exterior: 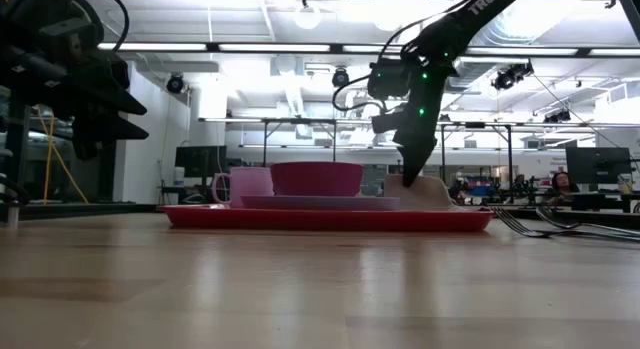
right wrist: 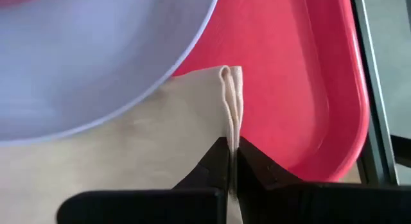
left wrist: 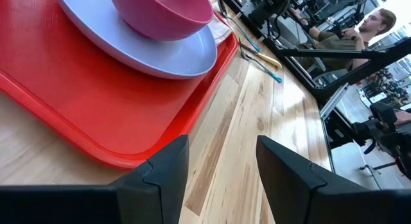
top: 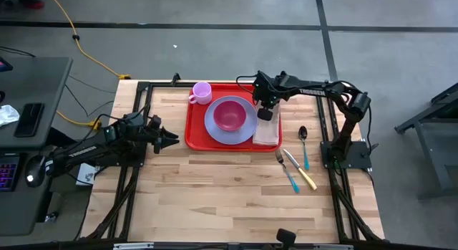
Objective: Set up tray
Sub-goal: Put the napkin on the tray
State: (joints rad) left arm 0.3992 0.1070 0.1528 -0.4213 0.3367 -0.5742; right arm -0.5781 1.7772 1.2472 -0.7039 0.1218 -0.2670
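Observation:
The red tray (top: pixel 195 128) lies at the table's far middle. On it stand a lavender plate (top: pixel 215 125) with a pink bowl (top: pixel 230 114) and, at its far left corner, a pink cup (top: pixel 201 92). A beige napkin (top: pixel 266 134) lies on the tray's right side beside the plate. My right gripper (top: pixel 267 115) points down over the napkin's far part, shut on it. My left gripper (top: pixel 172 140) hovers open just left of the tray, with nothing between its fingers (left wrist: pixel 164 172). My right gripper pinches a raised fold of the napkin (right wrist: pixel 232 89) between its two fingers (right wrist: pixel 212 163), near the napkin's far edge. The fingers come from above, slanting steeply down. The pinched fold stands up (exterior: pixel 425 192) while the remainder of the napkin lies on the tray beside the plate.
A spoon (top: pixel 303 137), a fork (top: pixel 285 167) and a knife (top: pixel 300 171) lie on the bare wood right of the tray. The near half of the table is open wood. A person sits beyond the table's right side (left wrist: pixel 359 31).

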